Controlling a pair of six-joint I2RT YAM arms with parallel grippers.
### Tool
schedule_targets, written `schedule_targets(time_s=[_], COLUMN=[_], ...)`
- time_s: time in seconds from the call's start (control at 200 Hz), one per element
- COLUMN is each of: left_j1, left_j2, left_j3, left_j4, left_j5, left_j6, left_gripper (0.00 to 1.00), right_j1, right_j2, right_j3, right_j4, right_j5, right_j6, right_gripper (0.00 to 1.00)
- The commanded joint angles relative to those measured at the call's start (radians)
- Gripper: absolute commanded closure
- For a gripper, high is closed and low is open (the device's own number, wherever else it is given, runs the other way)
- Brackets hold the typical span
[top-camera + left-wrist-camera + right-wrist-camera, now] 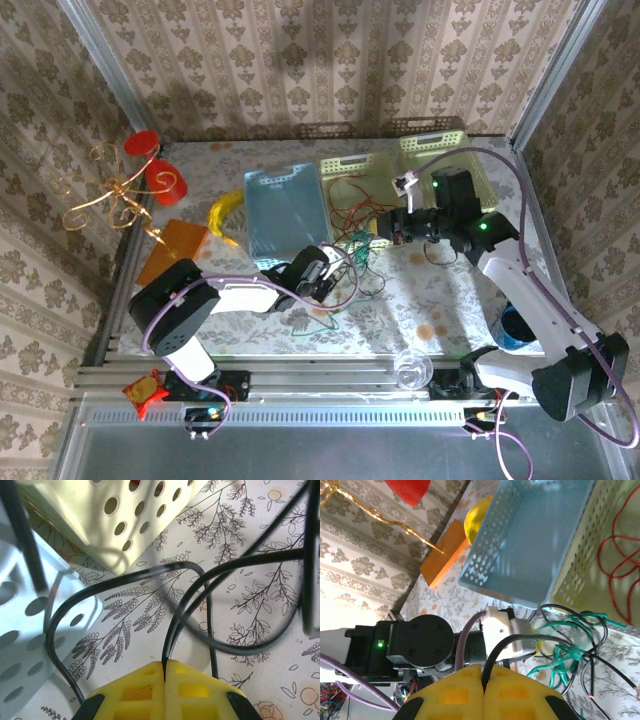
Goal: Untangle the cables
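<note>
**Slow, level pull advised**

Left gripper (165,666), nearer the table's front edge, is clamped on a black cable (150,573). The cables (352,258) lie knotted mid-table. Right gripper (484,674), beyond, pinches black cable too. Recommend parting slowly, since the green cable (565,656) looks liable to snag.

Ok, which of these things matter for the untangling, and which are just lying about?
Job: black cables, green cable, left pincer and right pincer, each shut on a black one.
Lying about: blue basket, yellow baskets, orange block, gold wire stand, red cups, glass.
</note>
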Motion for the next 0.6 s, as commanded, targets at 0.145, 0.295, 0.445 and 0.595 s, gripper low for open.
schedule_targets(time_s=[0.145, 0.295, 0.445, 0.595], left_j1=[0.014, 0.015, 0.025, 0.062], left_j2=[-0.054, -0.112, -0.242, -0.4], left_j3=[-0.07, -0.108, -0.156, -0.164], left_j4=[-0.038, -0.03, -0.003, -0.013], left_j5=[0.016, 0.015, 0.043, 0.099], left_j6=[-0.043, -0.05, -0.04, -0.043], left_gripper=[1.0, 1.0, 0.75, 0.41], right_j1=[-0.094, -0.129, -0.137, -0.132], right_j2=[-0.086, -0.094, -0.103, -0.092], right_j3=[0.094, 0.117, 0.126, 0.082], right_j4=[-0.098, -0.124, -0.227, -0.271], right_j5=[-0.066, -0.152, -0.16, -0.231], right_j6=[-0.055, -0.065, -0.141, -0.142], right_gripper=[1.0, 1.0, 1.0, 1.0])
